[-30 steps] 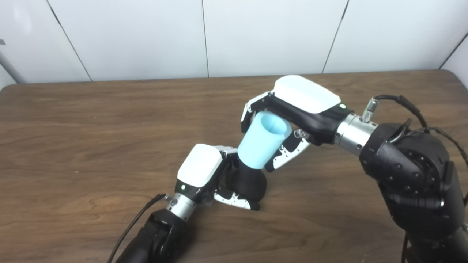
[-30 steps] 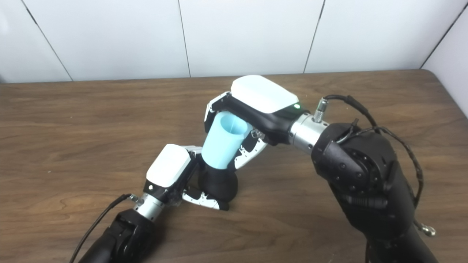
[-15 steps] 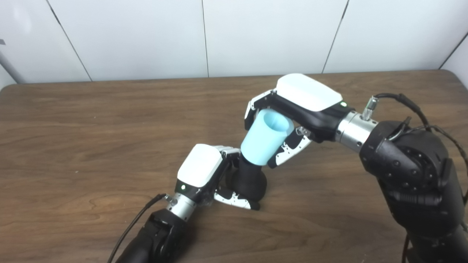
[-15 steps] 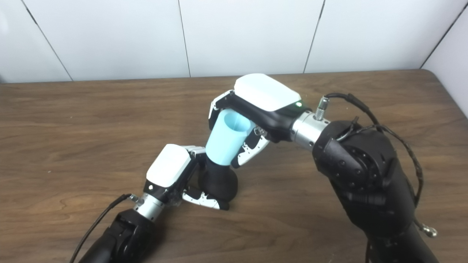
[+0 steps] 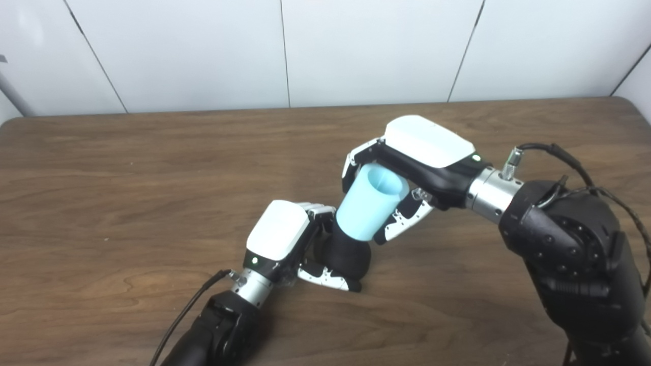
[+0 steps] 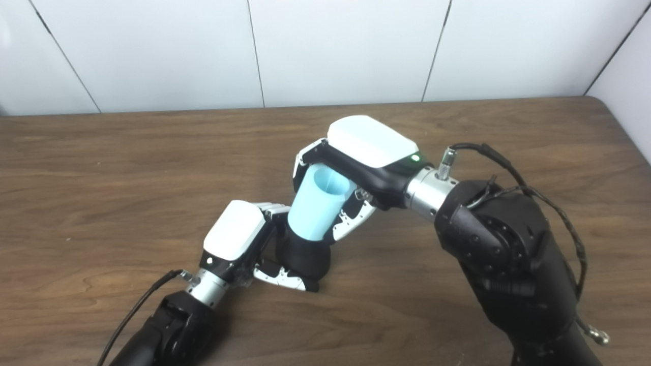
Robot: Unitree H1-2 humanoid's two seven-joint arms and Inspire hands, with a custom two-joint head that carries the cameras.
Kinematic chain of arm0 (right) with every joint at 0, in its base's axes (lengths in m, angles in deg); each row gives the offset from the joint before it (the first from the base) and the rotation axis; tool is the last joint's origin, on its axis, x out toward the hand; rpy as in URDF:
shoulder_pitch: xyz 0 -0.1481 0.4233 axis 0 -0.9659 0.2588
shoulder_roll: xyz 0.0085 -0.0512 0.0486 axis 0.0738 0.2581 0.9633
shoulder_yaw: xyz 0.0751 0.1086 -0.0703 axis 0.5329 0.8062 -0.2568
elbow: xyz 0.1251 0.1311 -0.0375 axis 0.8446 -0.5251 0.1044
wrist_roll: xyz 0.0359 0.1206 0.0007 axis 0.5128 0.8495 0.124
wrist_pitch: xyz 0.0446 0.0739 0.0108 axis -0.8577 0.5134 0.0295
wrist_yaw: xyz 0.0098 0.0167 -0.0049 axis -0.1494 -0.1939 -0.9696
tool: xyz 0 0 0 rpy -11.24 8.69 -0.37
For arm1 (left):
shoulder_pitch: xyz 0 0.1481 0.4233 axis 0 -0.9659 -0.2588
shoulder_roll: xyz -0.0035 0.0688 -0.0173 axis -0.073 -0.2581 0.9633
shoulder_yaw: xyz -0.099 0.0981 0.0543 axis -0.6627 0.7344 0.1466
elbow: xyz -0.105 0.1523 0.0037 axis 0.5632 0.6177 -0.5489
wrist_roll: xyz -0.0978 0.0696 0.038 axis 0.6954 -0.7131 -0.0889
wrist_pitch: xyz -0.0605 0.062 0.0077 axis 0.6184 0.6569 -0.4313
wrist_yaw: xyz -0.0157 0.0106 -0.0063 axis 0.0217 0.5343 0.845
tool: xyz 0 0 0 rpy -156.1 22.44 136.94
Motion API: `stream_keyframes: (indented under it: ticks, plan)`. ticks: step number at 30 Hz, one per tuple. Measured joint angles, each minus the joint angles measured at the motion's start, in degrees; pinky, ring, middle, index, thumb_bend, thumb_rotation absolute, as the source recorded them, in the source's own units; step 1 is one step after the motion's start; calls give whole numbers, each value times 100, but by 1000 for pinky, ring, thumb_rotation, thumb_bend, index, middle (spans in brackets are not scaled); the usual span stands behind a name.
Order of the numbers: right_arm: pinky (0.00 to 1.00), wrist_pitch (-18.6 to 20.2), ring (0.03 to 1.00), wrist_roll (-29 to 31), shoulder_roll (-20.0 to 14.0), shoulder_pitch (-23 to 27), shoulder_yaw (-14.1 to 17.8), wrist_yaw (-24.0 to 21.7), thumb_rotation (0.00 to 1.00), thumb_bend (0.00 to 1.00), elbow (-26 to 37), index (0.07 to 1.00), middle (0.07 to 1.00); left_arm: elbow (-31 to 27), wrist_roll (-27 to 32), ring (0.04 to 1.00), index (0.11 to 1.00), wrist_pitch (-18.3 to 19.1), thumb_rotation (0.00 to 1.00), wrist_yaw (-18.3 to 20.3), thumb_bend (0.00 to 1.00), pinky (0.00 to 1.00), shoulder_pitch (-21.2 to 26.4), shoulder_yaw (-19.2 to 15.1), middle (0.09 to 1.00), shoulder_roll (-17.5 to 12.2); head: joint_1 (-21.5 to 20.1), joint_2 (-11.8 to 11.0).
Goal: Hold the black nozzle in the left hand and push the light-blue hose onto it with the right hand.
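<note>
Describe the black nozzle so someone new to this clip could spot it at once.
On the brown table, find the left hand near the front middle. The nozzle is the squat black piece in its grip, base on the table. The light-blue hose, held by the right hand, sits on its top.

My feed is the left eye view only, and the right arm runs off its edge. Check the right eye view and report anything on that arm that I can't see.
Observer: A small silver connector dangles low beside the right arm; your view cuts it off.
Operator: Trace what it hangs from.
Observer: A black cable leaves the wrist and loops down the arm's outer side toward it. The whole loop shows here, but I cannot see the join itself.
</note>
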Motion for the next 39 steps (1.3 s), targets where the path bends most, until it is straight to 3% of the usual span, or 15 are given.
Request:
stream_keyframes:
  ticks: [14,24,33,39]
  plan:
    - [272,-20,387,-154,223,-182,-46,347,0,488,-220,527,531,-14,1,527,453,35,0,2,472,396,-2,9,543,-1,9,9]
    - [281,-116,385,-99,232,-180,-56,441,0,489,-383,532,524,-51,1,504,472,107,0,41,477,400,0,36,508,0,-9,35]
    - [288,-220,388,-142,232,-167,-85,447,0,489,-405,537,523,-71,1,514,466,130,0,70,477,413,-1,44,512,-1,9,53]
    - [271,-234,383,-273,194,-27,-266,319,0,487,-406,538,516,-72,0,506,475,134,0,73,477,391,-3,44,501,-2,9,70]
